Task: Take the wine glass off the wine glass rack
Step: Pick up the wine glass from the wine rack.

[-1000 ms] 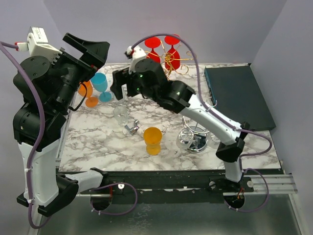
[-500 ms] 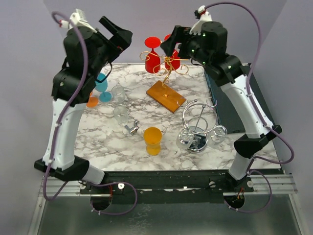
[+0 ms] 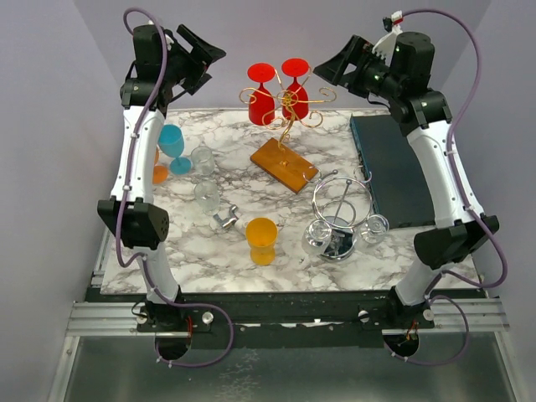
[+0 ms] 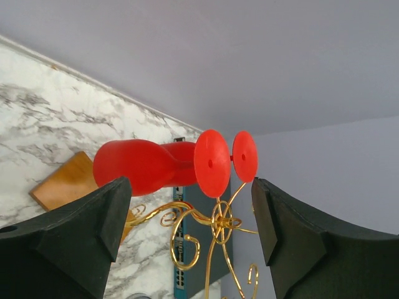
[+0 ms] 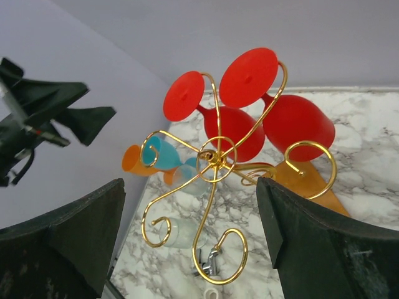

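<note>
Left wrist view: left fingers (image 4: 62, 243) are cut off at the 6 o'clock edge, and the gold rack (image 4: 219, 222) stem runs off there too. The rear red glass (image 4: 245, 157) bowl is mostly hidden behind the front red glass (image 4: 134, 167). Right wrist view: left gripper (image 5: 100, 99) is blurred at 9 o'clock. Top view: the orange wine glass (image 3: 157, 173) bowl is hidden behind the left arm (image 3: 132, 159). The metal piece (image 3: 224, 219) at table centre is too small to identify.

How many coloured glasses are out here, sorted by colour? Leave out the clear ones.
Red glasses: 2, both hanging upside down on the gold rack
Orange glasses: 2, one near the front, one partly hidden beside the blue one
Blue glass: 1
Total: 5 coloured glasses
</note>
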Controlling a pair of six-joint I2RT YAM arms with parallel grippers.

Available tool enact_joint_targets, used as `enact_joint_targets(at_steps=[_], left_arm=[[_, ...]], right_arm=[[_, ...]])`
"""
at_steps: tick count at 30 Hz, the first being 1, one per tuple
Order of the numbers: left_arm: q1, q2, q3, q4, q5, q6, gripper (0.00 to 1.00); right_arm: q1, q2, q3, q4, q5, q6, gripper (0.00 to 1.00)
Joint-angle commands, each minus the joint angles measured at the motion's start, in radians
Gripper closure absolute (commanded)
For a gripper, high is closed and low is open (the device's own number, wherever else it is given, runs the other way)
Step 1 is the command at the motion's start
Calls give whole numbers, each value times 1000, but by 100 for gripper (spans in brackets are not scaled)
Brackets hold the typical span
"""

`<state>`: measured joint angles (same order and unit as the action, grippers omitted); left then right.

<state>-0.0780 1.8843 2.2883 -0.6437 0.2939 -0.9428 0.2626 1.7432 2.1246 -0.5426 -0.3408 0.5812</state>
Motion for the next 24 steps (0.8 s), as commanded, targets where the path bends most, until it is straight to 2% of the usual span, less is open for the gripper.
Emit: enact_joint_targets(at_steps=[1, 12, 24], left_arm=[[18, 75, 58, 90, 229, -77, 20], [17, 201, 70, 172, 379, -162, 48], [-16, 274, 86, 240, 436, -222, 54]], right_arm=[[-4, -72, -65, 77, -79, 38, 8], [-15, -122, -132, 95, -79, 43, 7], [-18, -130, -147, 95, -82, 38, 7]])
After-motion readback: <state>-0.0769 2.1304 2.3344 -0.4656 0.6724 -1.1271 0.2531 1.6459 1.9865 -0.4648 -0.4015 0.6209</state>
